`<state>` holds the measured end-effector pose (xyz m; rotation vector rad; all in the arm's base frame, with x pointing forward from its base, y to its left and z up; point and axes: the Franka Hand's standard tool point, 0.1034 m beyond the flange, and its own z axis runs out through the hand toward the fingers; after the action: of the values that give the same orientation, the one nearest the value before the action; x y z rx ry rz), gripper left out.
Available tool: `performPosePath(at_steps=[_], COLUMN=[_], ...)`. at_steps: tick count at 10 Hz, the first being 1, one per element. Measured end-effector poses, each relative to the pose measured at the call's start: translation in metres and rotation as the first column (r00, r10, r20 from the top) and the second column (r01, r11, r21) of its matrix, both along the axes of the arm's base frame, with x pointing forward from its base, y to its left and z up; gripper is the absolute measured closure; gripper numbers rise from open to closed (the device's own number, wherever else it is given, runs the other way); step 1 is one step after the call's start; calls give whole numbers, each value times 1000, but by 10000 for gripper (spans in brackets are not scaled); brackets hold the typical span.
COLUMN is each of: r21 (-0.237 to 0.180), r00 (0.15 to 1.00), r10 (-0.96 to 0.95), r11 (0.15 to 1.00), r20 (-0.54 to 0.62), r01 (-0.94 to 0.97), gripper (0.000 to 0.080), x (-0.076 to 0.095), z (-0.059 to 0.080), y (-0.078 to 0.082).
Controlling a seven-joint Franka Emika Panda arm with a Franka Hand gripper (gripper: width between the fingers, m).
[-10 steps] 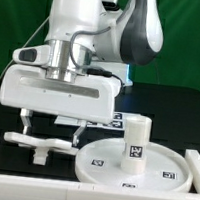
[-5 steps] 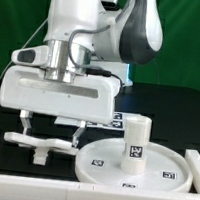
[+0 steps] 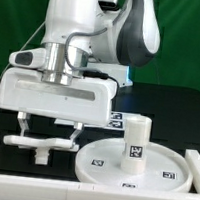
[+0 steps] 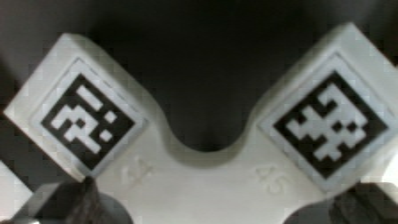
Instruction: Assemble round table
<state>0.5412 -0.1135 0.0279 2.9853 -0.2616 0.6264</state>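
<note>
Straddling white 4-arm plastic cross pc (image 3: 45,143), claw (image 3: 49,131) spread.

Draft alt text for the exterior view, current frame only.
A white robot arm has its open gripper low over the four-armed cross piece, which lies on the black table at the exterior view's left, jaws wide on either side of it. At the right, the short post stands upright on the round disc.

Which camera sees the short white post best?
The exterior view: the post shows whole, standing upright on the round disc. The wrist view misses it, showing only two tagged arms of the cross piece.
</note>
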Motion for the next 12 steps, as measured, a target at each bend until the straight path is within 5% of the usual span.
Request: performPosePath(at_steps=[12], r21=[-33], r00=[998], r10=[57], r11=[998], r20=[15], r01=[-57], gripper=[151], x=[4], z=[3], y=[13])
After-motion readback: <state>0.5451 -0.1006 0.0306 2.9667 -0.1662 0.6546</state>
